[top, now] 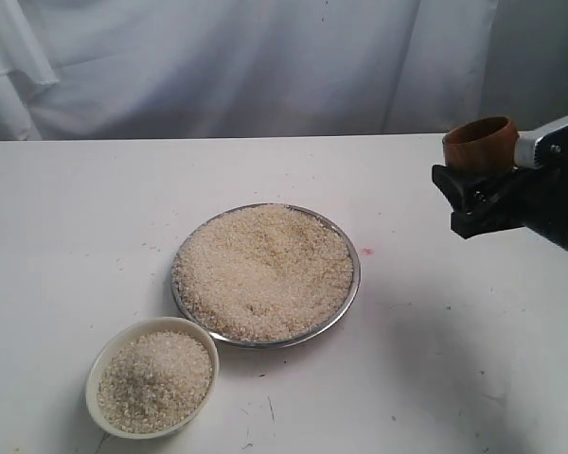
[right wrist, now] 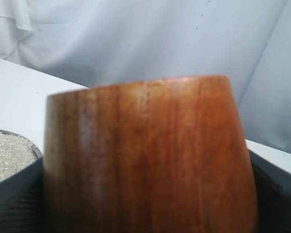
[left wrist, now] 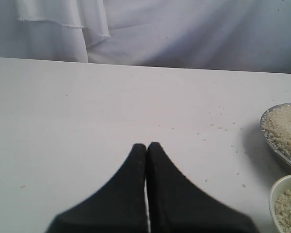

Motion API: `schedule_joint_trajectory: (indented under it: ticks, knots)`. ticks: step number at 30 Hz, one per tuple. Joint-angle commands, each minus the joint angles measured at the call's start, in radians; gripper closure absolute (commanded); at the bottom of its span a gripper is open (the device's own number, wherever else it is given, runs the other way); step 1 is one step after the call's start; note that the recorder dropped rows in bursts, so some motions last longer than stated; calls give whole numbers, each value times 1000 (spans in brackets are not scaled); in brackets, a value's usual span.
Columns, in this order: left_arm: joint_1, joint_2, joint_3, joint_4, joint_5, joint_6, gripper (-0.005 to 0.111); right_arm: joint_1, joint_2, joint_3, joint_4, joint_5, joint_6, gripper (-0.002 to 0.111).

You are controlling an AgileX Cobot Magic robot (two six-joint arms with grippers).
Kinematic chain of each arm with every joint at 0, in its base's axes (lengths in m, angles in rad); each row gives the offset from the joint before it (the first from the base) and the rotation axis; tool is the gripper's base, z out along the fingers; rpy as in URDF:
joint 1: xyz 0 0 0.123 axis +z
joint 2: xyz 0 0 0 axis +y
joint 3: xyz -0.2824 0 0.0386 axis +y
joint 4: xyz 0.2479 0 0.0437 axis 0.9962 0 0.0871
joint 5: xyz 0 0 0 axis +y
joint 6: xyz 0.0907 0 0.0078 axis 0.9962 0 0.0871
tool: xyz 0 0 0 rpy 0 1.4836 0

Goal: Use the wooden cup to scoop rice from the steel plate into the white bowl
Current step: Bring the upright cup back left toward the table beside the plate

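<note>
My right gripper clamps the cup upright above the bench, well apart from the plate. I should tip its mouth low, then sweep shallowly through the rice toward the bowl.

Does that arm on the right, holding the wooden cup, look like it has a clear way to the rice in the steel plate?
Probably yes: the right gripper holds the wooden cup off to the side of the steel plate, only bare table lies between them, and the rice lies uncovered.
</note>
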State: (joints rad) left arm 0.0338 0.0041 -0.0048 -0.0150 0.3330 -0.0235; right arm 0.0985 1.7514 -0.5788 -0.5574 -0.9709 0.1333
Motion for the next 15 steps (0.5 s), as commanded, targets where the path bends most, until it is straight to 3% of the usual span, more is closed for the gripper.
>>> schedule_joint_trajectory:
  ticks: [1, 8, 15]
  knots:
    - [-3, -4, 5, 1, -14, 0, 107, -52, 114, -72, -95, -141, -18, 108]
    - [-3, -4, 5, 1, -14, 0, 107, -124, 326, -286, -418, -226, 152, 108]
    - [-3, -4, 5, 1, -14, 0, 107, -133, 466, -375, -516, -250, 227, 108]
